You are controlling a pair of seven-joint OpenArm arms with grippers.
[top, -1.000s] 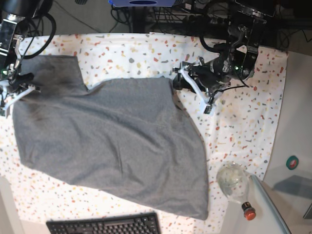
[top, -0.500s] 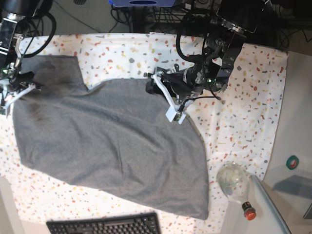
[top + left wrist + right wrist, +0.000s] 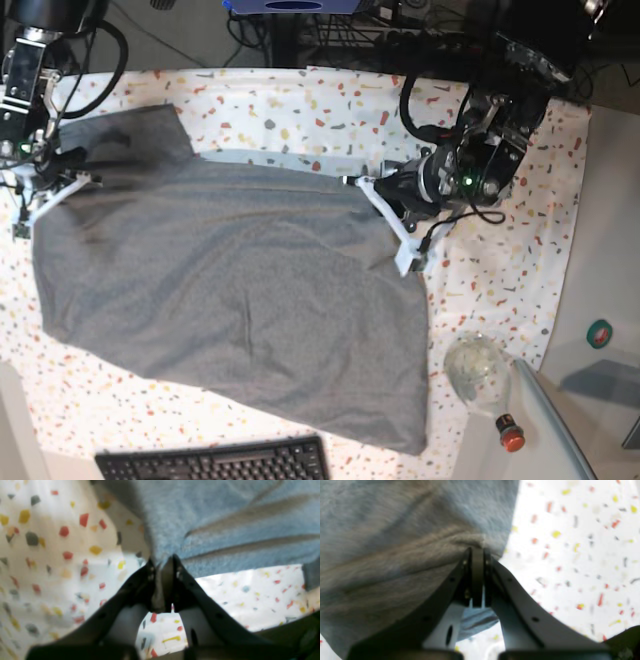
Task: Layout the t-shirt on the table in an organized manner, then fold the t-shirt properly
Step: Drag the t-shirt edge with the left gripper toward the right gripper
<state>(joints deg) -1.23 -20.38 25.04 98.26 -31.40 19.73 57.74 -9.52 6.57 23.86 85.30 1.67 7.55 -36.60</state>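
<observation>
left gripper (image 3: 162, 566) is clamped on an edge of the t-shirt (image 3: 230, 290), a thin fold of grey knit pinched between the black pads. right gripper (image 3: 477, 551) is likewise closed on the shirt's rim at the opposite end, cloth bunched at its tips.

i read this as the layout step: both arms hold the top edge, no fold made yet. the t-shirt lies spread over the table (image 3: 520, 250), lopsided, its lower hem running slantwise toward the keyboard (image 3: 215, 462). next move, i judge, calls for pulling the two grips apart and level to square the edge, then laying it flat.

fabric is soft heather-grey, fuzzy, creasing in long ridges near the pinch. table cover is white, flecked red, yellow, grey.
</observation>
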